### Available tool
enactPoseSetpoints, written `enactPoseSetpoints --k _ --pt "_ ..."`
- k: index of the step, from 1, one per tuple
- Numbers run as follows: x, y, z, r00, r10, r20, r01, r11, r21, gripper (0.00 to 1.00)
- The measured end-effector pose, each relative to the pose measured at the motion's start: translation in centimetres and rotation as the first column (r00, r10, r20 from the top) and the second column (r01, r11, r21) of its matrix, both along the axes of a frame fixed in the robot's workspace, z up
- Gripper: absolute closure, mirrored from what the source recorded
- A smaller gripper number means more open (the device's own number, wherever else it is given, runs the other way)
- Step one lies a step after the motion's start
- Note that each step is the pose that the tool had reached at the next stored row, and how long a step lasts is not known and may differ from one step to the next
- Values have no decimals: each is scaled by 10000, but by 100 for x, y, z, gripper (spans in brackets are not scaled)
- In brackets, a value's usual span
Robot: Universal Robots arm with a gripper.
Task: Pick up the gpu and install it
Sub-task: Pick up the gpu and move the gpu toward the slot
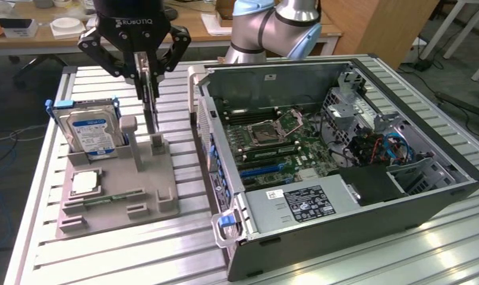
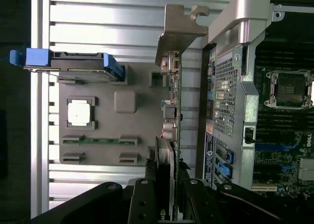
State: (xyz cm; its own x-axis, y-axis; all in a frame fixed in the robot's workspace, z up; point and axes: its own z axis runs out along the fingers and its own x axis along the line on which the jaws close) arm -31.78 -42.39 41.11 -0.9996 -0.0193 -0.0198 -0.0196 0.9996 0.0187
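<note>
The gpu (image 1: 151,113) is a thin dark card seen edge-on, held upright over the grey parts holder (image 1: 116,202). My gripper (image 1: 147,74) is shut on its upper edge. Its lower end sits at the holder's slot post; I cannot tell whether it still touches. In the wrist view the gpu (image 2: 175,101) runs away from my gripper (image 2: 167,194), ending in its silvery bracket (image 2: 179,25). The open computer case (image 1: 334,148) lies just to the exterior view's right of the card, motherboard up.
A hard drive (image 1: 93,133) with a blue-white label stands in the holder, with a processor chip (image 1: 85,183) and a green memory stick (image 1: 104,199) in front of it. The case wall (image 2: 230,86) is close beside the card. The ribbed metal table (image 1: 104,255) extends around them.
</note>
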Motion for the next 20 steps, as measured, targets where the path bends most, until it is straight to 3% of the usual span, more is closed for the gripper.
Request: enactPoseSetpoints --k 20 --pt "59 1 1 10000 -1 -1 1 10000 -1 73"
